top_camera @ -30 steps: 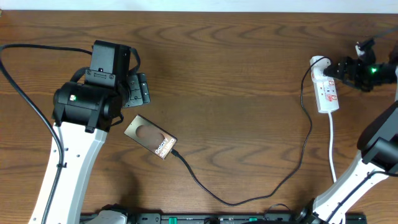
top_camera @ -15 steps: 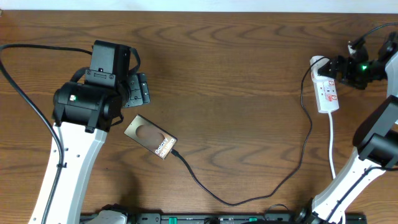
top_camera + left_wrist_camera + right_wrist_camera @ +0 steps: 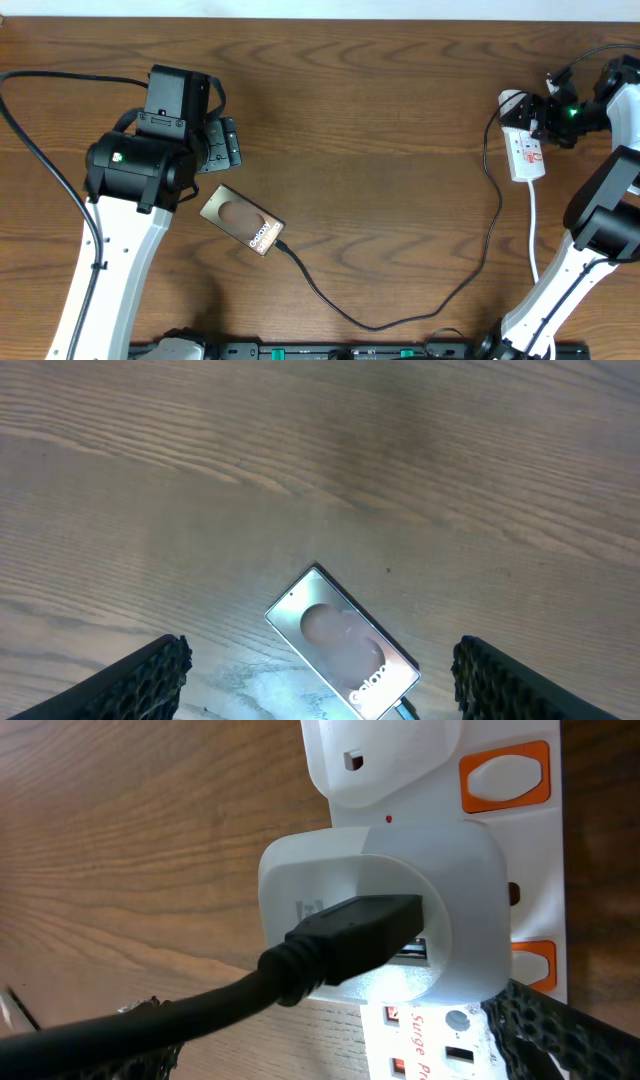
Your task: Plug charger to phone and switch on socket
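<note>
- Along the lower middle of the overhead frame, the charger [image 3: 400,318], a long thin black cable, lies in a wide loop on the dark brown wood-grain table [image 3: 380,120].
- From there one end runs up and left to the phone [image 3: 243,220], a small flat bronze-brown slab with a round mark and white lettering. It lies slantwise left of centre. The cable's small plug tip meets the short lower-right edge of the phone.
- Just above the phone, at the upper left, hangs the left gripper [image 3: 225,145]. In the left wrist view its two black meshed fingers [image 3: 150,678] sit in the bottom corners, spread wide and holding nothing. The phone lies on the wood below, between them.
- The other end of the cable climbs the right side of the frame to the socket [image 3: 526,152], a narrow white power strip standing lengthwise at the upper right. A white lead [image 3: 533,235] trails down from its lower end.
- At the strip's top end, the right wrist view shows a rounded white adapter [image 3: 440,880] plugged in, the cable's thick black connector pushed into it, and orange-red switches [image 3: 505,777] beside it.
- The right gripper [image 3: 543,120] is at that top end. Its fingers appear in the bottom corners of its own view, spread apart with nothing gripped and the adapter between them.
</note>
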